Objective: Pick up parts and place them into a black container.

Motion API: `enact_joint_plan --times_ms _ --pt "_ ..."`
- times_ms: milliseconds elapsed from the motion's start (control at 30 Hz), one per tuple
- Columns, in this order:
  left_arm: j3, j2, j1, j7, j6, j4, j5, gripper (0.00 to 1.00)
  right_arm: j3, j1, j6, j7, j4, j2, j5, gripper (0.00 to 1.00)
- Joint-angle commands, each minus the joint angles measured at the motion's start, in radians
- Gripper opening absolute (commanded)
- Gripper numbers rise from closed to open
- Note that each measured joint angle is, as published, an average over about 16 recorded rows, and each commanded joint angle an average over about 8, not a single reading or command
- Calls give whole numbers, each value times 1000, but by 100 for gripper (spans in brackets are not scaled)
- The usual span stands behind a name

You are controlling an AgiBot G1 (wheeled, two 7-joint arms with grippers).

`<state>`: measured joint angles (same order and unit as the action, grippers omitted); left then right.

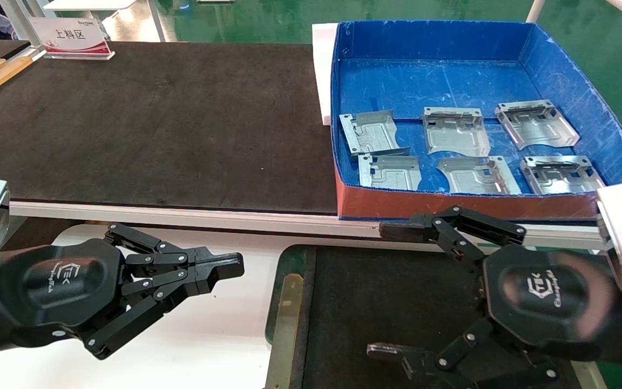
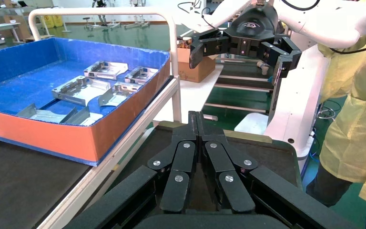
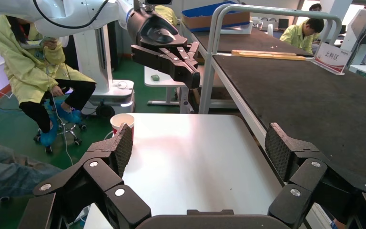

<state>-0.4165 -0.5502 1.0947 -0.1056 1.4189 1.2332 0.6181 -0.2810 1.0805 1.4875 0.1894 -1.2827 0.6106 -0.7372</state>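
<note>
The head view looks forward and down from above both arms, taking in the long black mat (image 1: 149,124), the blue box (image 1: 586,102) and the tray (image 1: 284,319) close below. The left wrist view sits just behind the left gripper (image 2: 198,125), low, facing across the tray toward the right gripper (image 2: 238,52) and the blue box. The right wrist view, just behind its own gripper (image 3: 198,152), faces the opposite way, over the white table (image 3: 190,157). All three views share the mat.
</note>
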Motion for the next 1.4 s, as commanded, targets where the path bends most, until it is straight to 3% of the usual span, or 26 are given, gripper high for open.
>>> enact_joint_plan --times_ms 33,500,533,733,800,1400 --pt "0 0 0 0 0 0 0 0 0 -1 1 -1 0 0 1 100" --pt "0 0 0 0 0 0 0 2 -20 91 -127 57 65 27 -99 100" --pt "0 0 0 0 0 0 0 7 -22 102 -138 59 75 32 -109 100" --pt "0 0 0 0 0 0 0 82 -41 177 -181 66 152 74 -163 100" --pt "0 0 0 0 0 0 0 100 -51 205 -191 67 187 91 -184 100" --pt "0 0 0 0 0 0 0 100 -131 486 -327 18 681 262 -380 100"
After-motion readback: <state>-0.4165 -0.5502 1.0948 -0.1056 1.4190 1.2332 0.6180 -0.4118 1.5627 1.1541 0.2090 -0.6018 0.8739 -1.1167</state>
